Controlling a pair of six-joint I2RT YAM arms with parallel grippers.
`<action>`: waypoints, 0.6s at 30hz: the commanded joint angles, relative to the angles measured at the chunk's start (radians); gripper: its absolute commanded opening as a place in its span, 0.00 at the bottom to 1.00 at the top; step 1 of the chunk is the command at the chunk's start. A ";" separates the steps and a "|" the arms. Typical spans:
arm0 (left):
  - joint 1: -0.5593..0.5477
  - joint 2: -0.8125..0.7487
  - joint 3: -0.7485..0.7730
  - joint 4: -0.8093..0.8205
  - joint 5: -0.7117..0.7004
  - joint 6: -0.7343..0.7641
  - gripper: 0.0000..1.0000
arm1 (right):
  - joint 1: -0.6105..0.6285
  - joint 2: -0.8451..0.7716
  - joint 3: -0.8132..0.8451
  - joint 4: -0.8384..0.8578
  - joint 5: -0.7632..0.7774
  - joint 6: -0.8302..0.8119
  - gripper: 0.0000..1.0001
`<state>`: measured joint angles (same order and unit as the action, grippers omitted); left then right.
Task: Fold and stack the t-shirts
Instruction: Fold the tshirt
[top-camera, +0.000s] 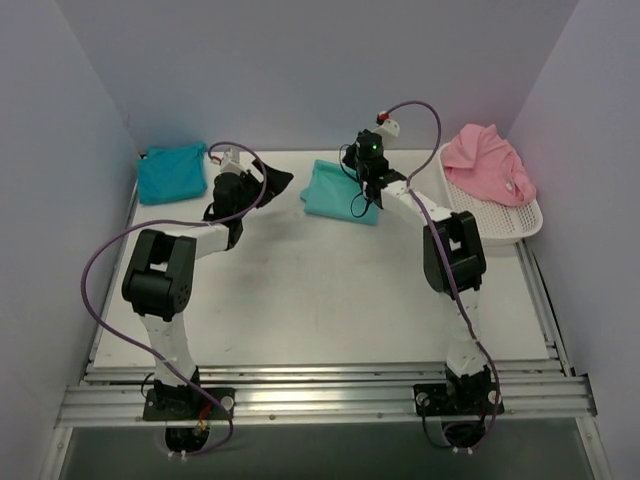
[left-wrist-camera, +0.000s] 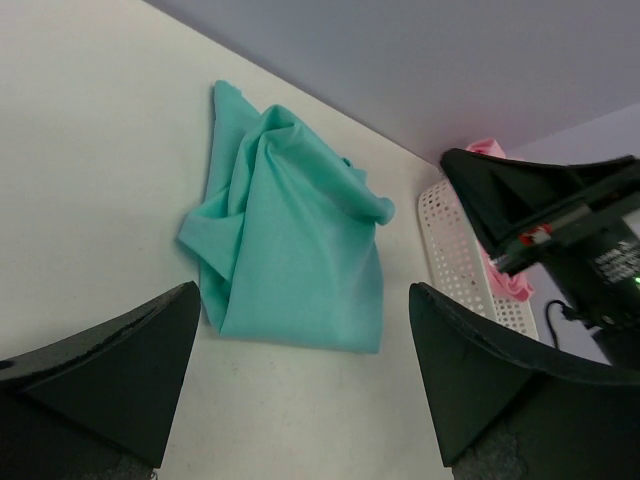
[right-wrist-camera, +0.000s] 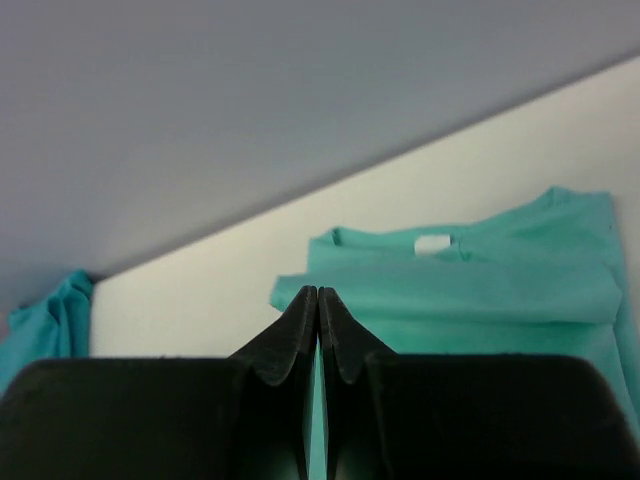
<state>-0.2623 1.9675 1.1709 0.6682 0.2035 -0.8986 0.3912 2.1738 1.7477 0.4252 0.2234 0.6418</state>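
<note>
The sea-green t-shirt (top-camera: 335, 192) lies loosely folded and rumpled at the back middle of the table; it also shows in the left wrist view (left-wrist-camera: 295, 260) and the right wrist view (right-wrist-camera: 480, 290). The turquoise-blue t-shirt (top-camera: 172, 172) lies folded at the back left. The pink t-shirt (top-camera: 488, 165) is heaped in the white mesh basket (top-camera: 510, 222). My left gripper (top-camera: 262, 185) is open and empty just left of the sea-green shirt (left-wrist-camera: 305, 380). My right gripper (top-camera: 365, 188) is shut above that shirt's right side (right-wrist-camera: 318, 292); I see no cloth lifted in it.
The basket stands at the back right against the wall, and its mesh side shows in the left wrist view (left-wrist-camera: 455, 250). Grey walls close in the table at the back and on both sides. Bare tabletop (top-camera: 320, 290) stretches in front of the shirts.
</note>
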 joint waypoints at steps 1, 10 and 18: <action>-0.014 -0.087 -0.059 0.071 -0.024 0.006 0.94 | -0.023 0.072 0.074 -0.045 -0.123 0.027 0.00; -0.020 -0.122 -0.122 0.077 -0.018 0.030 0.94 | -0.054 0.238 0.171 -0.043 -0.182 0.039 0.00; -0.020 -0.096 -0.123 0.079 -0.013 0.053 0.94 | -0.080 0.313 0.236 -0.037 -0.144 0.024 0.00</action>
<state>-0.2790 1.8889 1.0485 0.6930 0.1902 -0.8749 0.3233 2.4619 1.9186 0.3569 0.0635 0.6769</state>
